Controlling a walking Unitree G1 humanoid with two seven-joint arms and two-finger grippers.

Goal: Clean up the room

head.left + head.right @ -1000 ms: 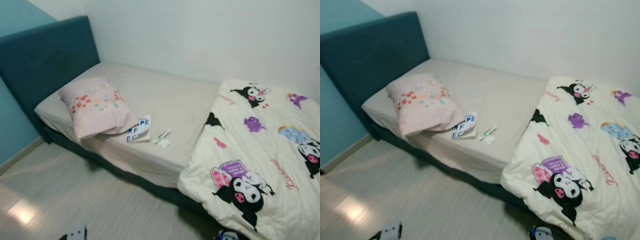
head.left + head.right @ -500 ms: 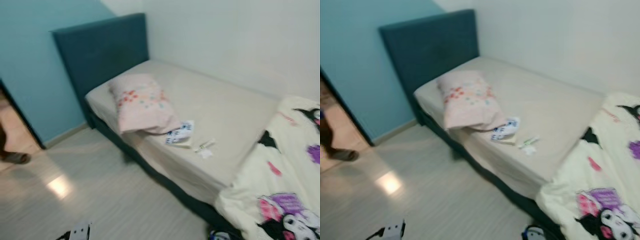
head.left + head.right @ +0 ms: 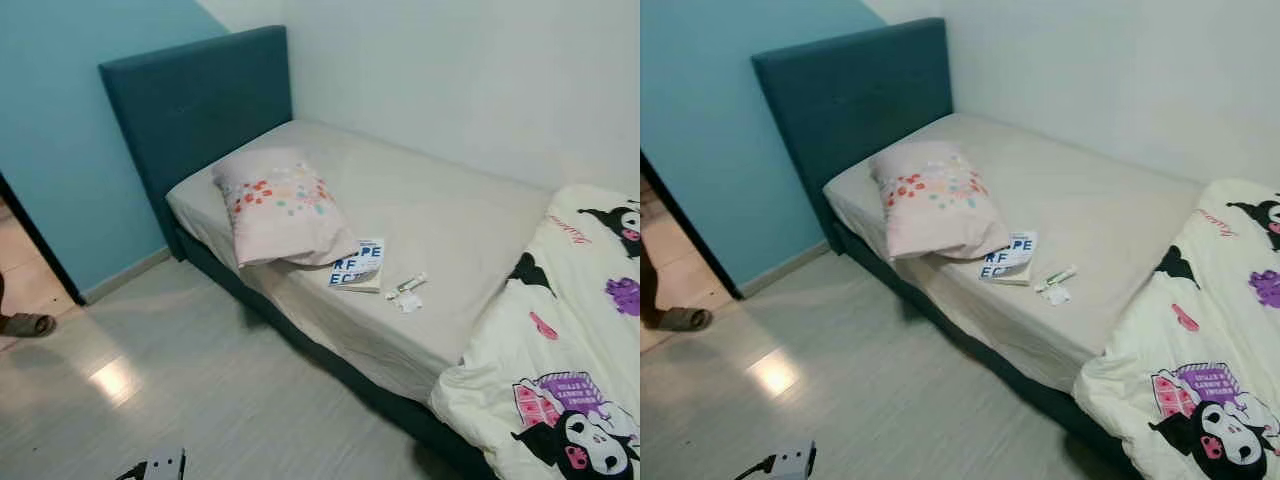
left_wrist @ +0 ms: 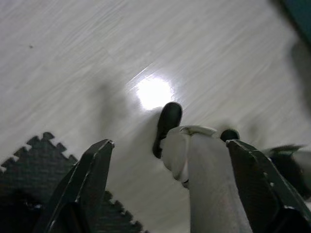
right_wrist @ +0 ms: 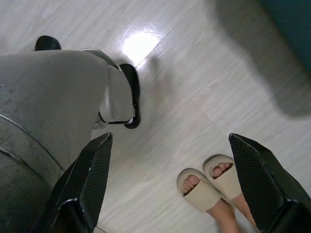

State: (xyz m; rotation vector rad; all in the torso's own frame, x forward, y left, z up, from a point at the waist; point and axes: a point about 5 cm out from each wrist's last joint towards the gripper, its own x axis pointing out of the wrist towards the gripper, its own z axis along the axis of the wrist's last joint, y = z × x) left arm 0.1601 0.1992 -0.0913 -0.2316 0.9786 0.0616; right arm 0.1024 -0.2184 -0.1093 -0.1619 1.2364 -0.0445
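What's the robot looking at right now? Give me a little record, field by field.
bed: beige mattress, teal headboard
pillow: pink, near the headboard
book: beside the pillow, partly under its corner
pen: beside the book, with a small white scrap
quilt: cartoon print, hanging over the bed's edge
left gripper: open, hanging over the floor
right gripper: open, above a person's sandalled feet

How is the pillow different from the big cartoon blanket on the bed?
The pillow is pink with small coloured dots; the blanket is cream with black cartoon characters. The pillow is small and lies near the headboard; the blanket is much bigger, bunched at the other end and spilling over the mattress edge. Both lie on the bed.
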